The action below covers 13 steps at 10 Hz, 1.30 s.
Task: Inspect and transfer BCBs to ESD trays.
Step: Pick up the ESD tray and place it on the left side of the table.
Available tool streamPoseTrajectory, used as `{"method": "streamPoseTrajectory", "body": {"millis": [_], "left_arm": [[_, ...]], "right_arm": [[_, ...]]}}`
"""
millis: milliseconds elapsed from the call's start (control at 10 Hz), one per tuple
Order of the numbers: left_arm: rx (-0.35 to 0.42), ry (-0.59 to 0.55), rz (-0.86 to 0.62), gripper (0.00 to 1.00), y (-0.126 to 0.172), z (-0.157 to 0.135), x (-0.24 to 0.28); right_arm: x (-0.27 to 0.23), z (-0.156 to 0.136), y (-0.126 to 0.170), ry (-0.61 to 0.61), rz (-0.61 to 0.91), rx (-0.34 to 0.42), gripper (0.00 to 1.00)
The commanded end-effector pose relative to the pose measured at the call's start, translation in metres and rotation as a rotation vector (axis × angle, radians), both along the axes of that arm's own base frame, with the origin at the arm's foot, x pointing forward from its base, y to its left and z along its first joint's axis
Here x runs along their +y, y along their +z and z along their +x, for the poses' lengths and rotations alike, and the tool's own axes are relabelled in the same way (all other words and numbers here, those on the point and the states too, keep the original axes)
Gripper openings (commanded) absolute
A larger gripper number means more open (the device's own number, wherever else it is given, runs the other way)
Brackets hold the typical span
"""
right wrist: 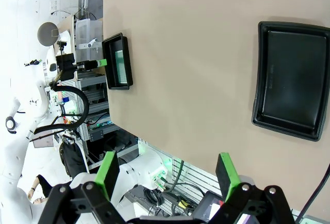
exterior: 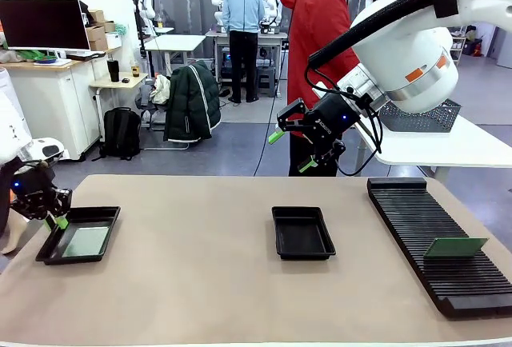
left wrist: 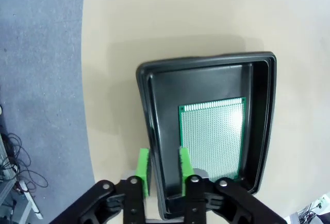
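A green BCB (exterior: 86, 241) lies flat on the floor of the left ESD tray (exterior: 78, 261). My left gripper (exterior: 58, 221) is low at that tray's left rim. In the left wrist view the left gripper (left wrist: 164, 158) is open, its fingers straddling the tray's rim (left wrist: 206, 61), apart from the BCB (left wrist: 212, 136). A second ESD tray (exterior: 302, 232) sits at the table's middle, nothing in it. Another BCB (exterior: 454, 247) stands tilted in the black slotted rack (exterior: 424, 211). My right gripper (exterior: 292, 151) hangs open and empty, high above the middle tray (right wrist: 291, 79).
The slotted rack runs along the table's right side. A grey mesh basket (exterior: 420, 117) stands on a white side table beyond it. A person in a red hoodie (exterior: 320, 27) stands at the far side. The table edge (left wrist: 85, 105) runs close by the left tray.
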<state>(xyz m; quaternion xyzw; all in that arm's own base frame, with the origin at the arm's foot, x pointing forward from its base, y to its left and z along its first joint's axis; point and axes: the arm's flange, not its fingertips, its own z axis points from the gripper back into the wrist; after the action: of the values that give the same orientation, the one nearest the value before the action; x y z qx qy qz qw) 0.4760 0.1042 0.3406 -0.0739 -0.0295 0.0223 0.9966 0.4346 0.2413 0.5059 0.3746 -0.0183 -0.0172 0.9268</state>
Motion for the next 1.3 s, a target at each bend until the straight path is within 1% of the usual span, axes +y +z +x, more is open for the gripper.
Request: {"method": "streamPoseTrajectory", "body": {"millis": [0,100,200,300,600,800,1000,1200], "left_arm": [[0.021,0.007,0.017,0.7,0.014,-0.009,0.0],[0.022,0.018,0.038,0.59,0.023,-0.012,-0.001],[0.021,0.013,0.054,0.88,0.036,-0.014,-0.002],[0.028,0.008,0.069,0.88,0.051,-0.014,-0.002],[0.024,-0.008,0.126,0.88,0.11,-0.017,-0.003],[0.024,-0.031,0.165,0.88,0.145,-0.018,-0.006],[0.013,-0.049,0.191,0.88,0.17,-0.019,-0.011],[0.001,-0.057,0.21,0.88,0.188,-0.02,-0.018]], "right_arm": [[0.001,0.002,0.0,-0.002,-0.004,0.004,1.0],[0.001,0.002,0.0,-0.002,-0.004,0.004,1.0],[0.001,0.002,0.0,-0.002,-0.004,0.004,1.0],[0.001,0.002,0.0,-0.002,-0.004,0.004,1.0],[0.001,0.002,0.0,-0.002,-0.004,0.004,1.0],[0.001,0.002,0.0,-0.002,-0.004,0.004,1.0],[0.001,0.002,0.0,-0.002,-0.004,0.004,1.0],[0.001,0.002,0.0,-0.002,-0.004,0.004,1.0]]}}
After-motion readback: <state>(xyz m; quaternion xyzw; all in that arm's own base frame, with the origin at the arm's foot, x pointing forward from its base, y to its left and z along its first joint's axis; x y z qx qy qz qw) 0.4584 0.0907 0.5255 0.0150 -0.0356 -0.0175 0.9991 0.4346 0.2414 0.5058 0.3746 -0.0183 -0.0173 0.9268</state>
